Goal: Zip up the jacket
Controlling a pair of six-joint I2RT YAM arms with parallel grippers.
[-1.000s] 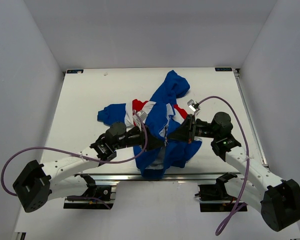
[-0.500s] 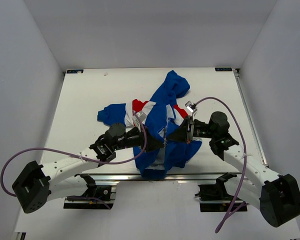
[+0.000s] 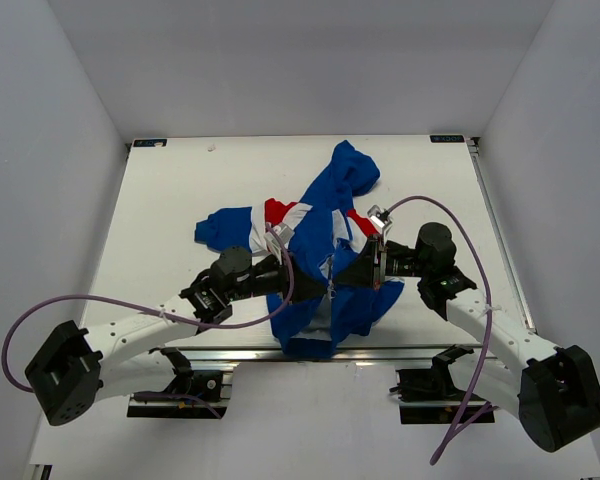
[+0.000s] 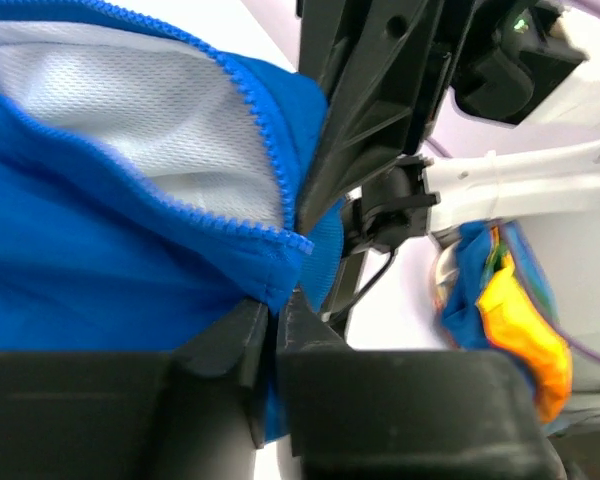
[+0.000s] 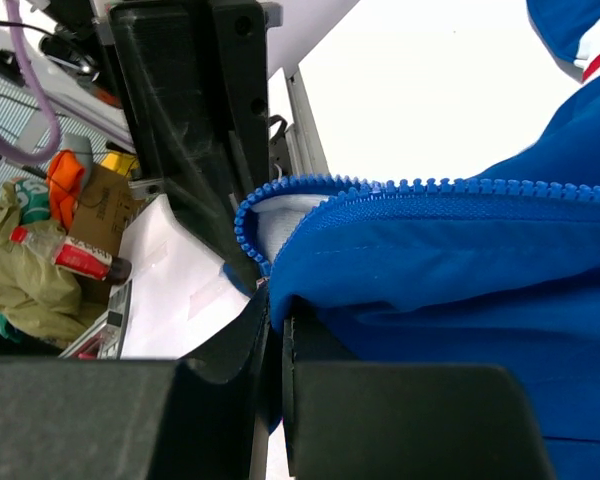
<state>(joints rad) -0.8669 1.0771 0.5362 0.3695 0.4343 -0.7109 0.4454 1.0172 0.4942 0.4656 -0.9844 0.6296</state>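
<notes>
The royal-blue jacket (image 3: 325, 235) with red and white bands lies crumpled in the middle of the table, hood toward the back, hem over the near edge. My left gripper (image 3: 315, 283) is shut on the blue fabric beside one row of zipper teeth (image 4: 270, 165); white mesh lining (image 4: 130, 110) shows inside. My right gripper (image 3: 348, 276) is shut on the other front edge, its zipper teeth (image 5: 420, 187) running right. The two grippers are almost touching at the open front, near the hem. The slider's metal pull shows between the gripper tips.
The white table (image 3: 170, 190) has a metal rail at its near edge (image 3: 230, 352). Purple cables loop from both arms. Clutter off the table shows in the right wrist view (image 5: 50, 240).
The right gripper has moved down a little, with the jacket edge in it. The left arm has barely moved.
</notes>
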